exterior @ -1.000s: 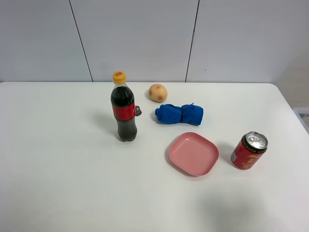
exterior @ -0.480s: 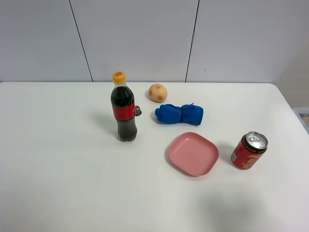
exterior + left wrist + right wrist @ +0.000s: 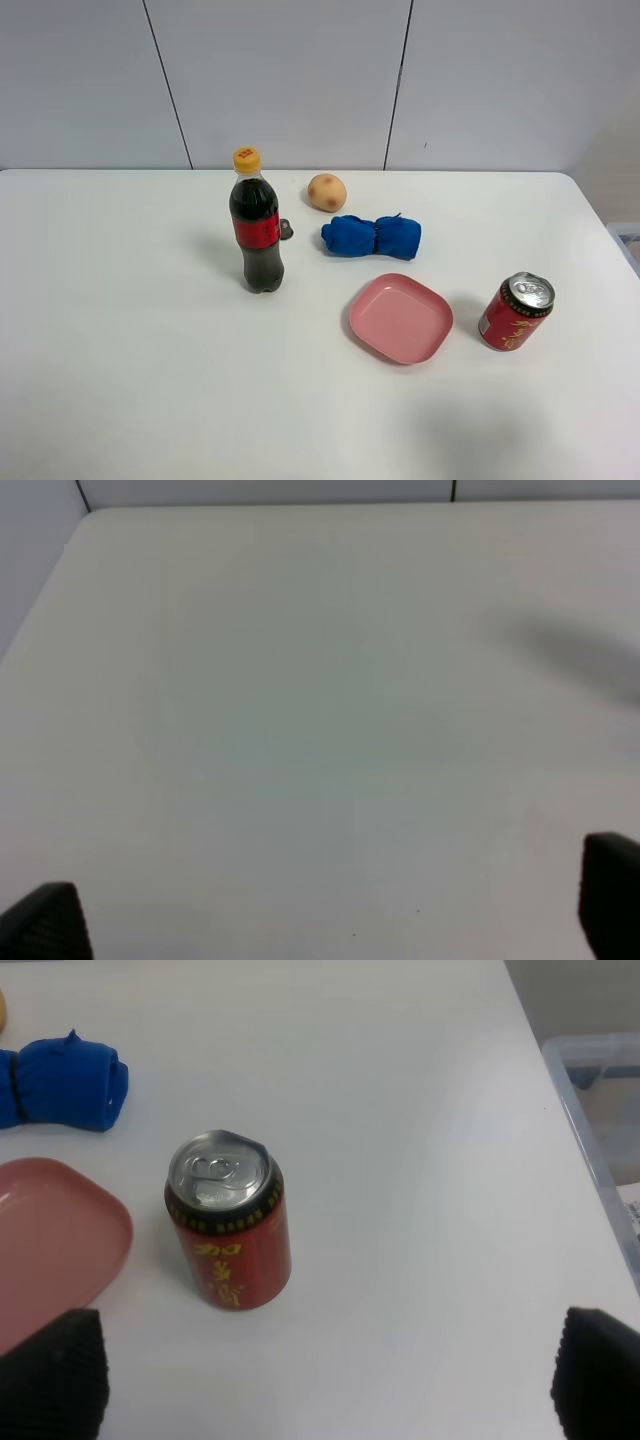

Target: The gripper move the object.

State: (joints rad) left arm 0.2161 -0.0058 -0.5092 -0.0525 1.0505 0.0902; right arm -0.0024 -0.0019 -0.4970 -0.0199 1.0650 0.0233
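The blue fabric bundle (image 3: 372, 236) lies on the white table (image 3: 120, 350), behind the pink plate, right of the cola bottle and just in front of the tan ball. It also shows in the right wrist view (image 3: 62, 1085), beyond the can. Neither gripper shows in the exterior high view. My right gripper (image 3: 325, 1380) is open and empty, its black fingertips (image 3: 50, 1375) wide apart, with the red can between and ahead of them. My left gripper (image 3: 325, 910) is open and empty over bare table, with nothing of the task in its view.
A cola bottle (image 3: 256, 225) stands left of the bundle, with a small dark thing (image 3: 286, 229) behind it. A tan speckled ball (image 3: 327, 192) lies at the back. A pink square plate (image 3: 400, 318) and a red can (image 3: 516, 311) sit in front. A clear bin (image 3: 600, 1110) stands off the table's right edge.
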